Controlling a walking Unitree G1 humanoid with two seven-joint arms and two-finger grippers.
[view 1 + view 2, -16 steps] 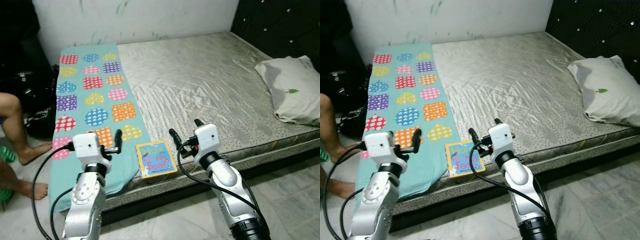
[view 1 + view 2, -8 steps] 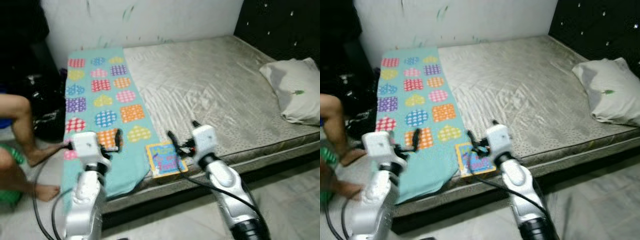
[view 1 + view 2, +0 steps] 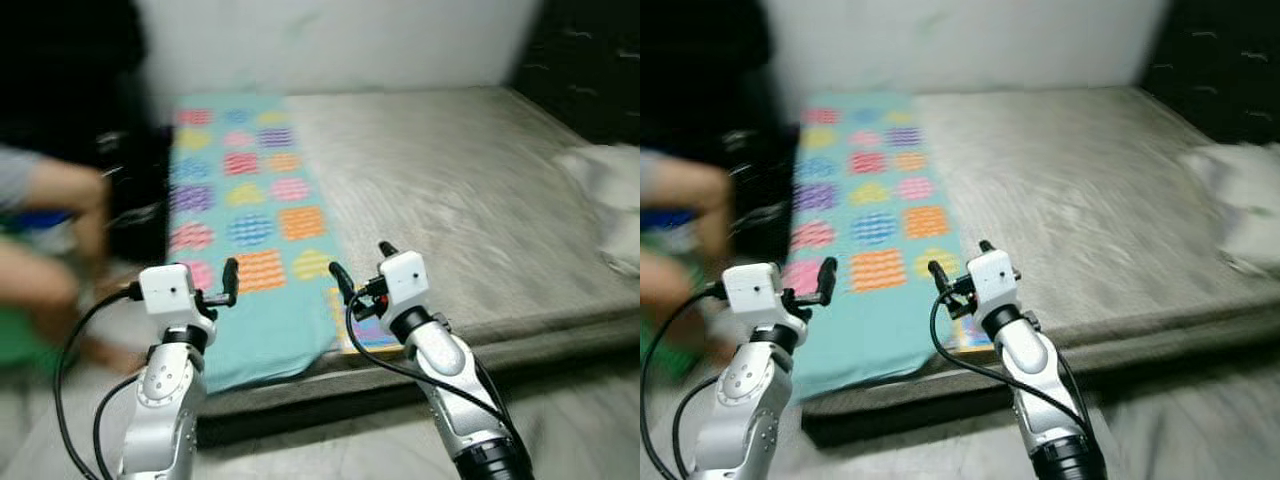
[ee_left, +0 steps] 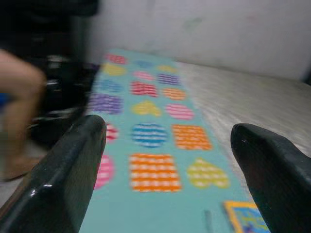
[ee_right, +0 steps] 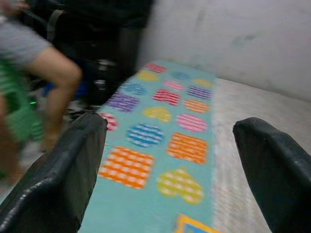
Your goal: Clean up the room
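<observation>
While your head views blur, both arms sit raised before the bed (image 3: pixel 480 200): left gripper (image 4: pixel 170 160) and right gripper (image 5: pixel 170 160) fingers spread apart, empty. Book (image 3: pixel 372 333) lies at the mattress edge beside the teal blanket (image 3: pixel 250 230), just beyond the right gripper.

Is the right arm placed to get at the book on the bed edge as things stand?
Probably yes. The right gripper hangs open high in front of the book, which lies flat at the mattress edge beside the blanket, nothing between them.

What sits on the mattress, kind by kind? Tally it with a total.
Patterned blanket: 1
Book: 1, at the near edge, partly behind the right end effector
Pillow: 1, blurred
Total: 3
</observation>
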